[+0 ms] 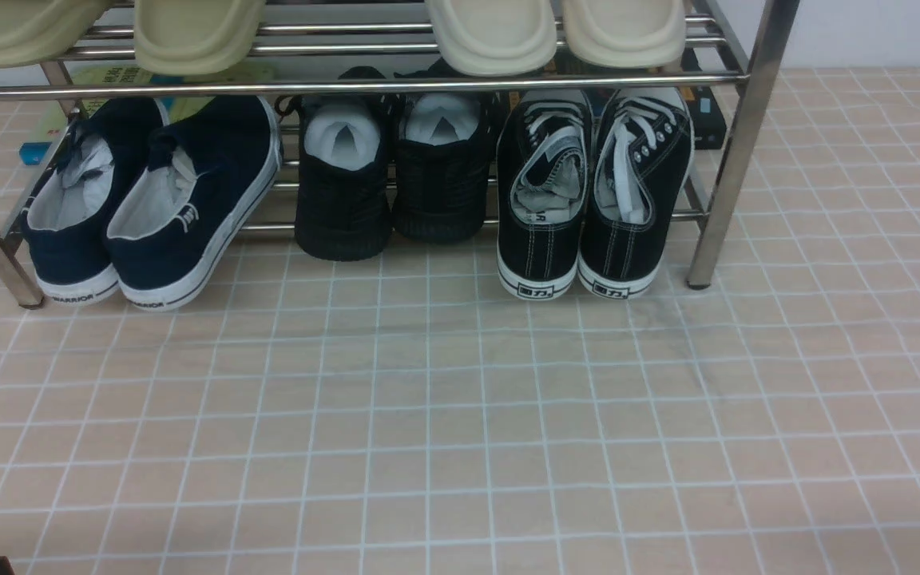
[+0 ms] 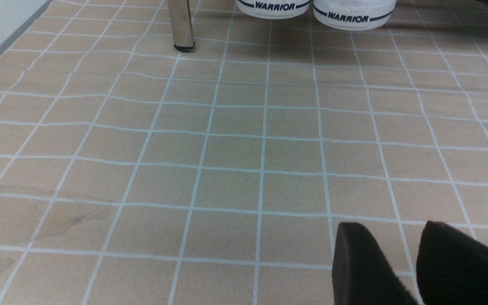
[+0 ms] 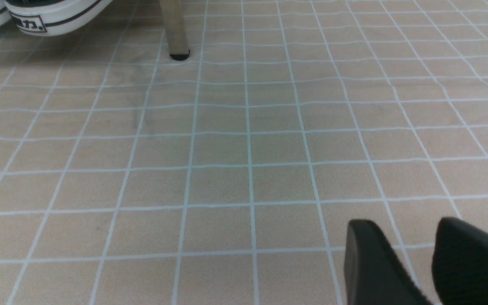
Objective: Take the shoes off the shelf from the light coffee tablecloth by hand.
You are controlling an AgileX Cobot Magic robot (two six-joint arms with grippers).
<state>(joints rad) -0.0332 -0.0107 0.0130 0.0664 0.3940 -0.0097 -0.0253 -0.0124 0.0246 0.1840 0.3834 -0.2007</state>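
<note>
On chrome-tube shelf (image 1: 348, 84), black canvas shoes (image 1: 544, 239)

We only see fingers (image 2: 367, 267) over the light coffee tablecloth (image 2: 227, 148): left gripper (image 2: 396, 231) has two matte black slabs, rounded tips, faintly fuzzy edges. Right gripper (image 3: 407, 226) looks identical to us.

Black shoes (image 1: 544, 239), white laces and soles, at two o'clock. Beige-pink tablecloth (image 1: 460, 431) gridded white. Shiny chrome shelf (image 1: 348, 84).
</note>
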